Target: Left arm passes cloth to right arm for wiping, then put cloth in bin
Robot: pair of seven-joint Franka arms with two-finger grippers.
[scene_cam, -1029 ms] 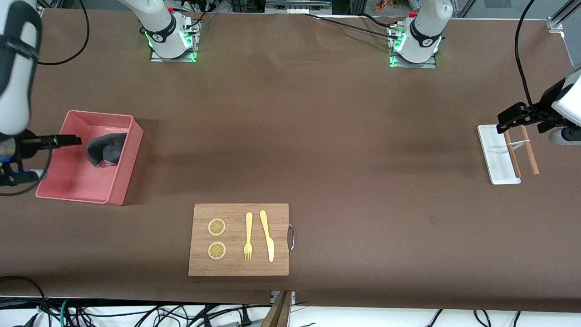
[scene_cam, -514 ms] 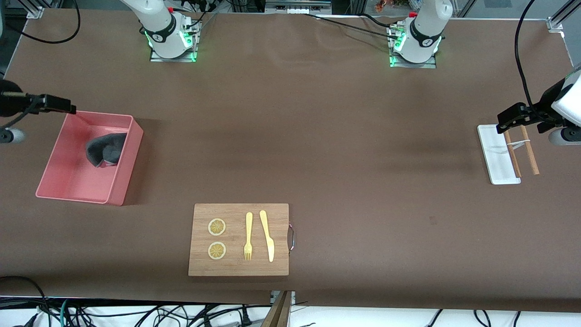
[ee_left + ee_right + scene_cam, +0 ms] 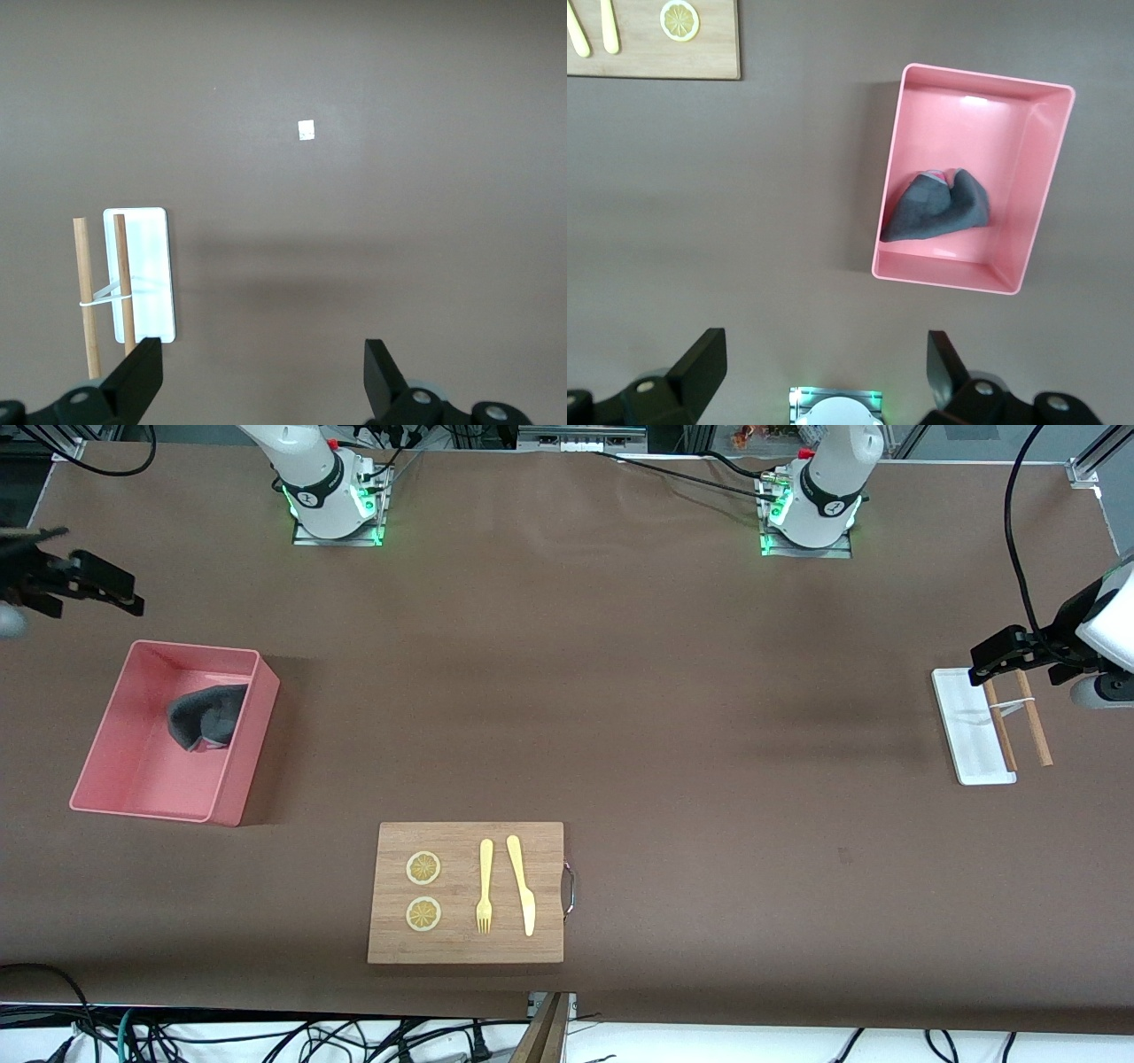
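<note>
The cloth (image 3: 205,717) lies crumpled in the pink bin (image 3: 239,797), dark grey face up with a bit of crimson showing; the right wrist view shows it too (image 3: 937,208) inside the bin (image 3: 1041,195). My right gripper (image 3: 111,589) is open and empty, up in the air over the table at the right arm's end, away from the bin. In the right wrist view (image 3: 824,367) its jaws stand wide apart. My left gripper (image 3: 997,657) is open and empty over the white tray (image 3: 961,731), and waits; the left wrist view (image 3: 261,376) shows bare table between its jaws.
A wooden board (image 3: 466,893) with two lemon slices, a fork (image 3: 485,886) and a knife (image 3: 522,884) lies near the table's front edge. Two wooden sticks (image 3: 1032,717) run lengthwise along one side of the white tray (image 3: 155,274) at the left arm's end.
My right gripper has risen from high above the bin and drawn back toward the right arm's base. The cloth stays in the bin. The left arm has not moved.
</note>
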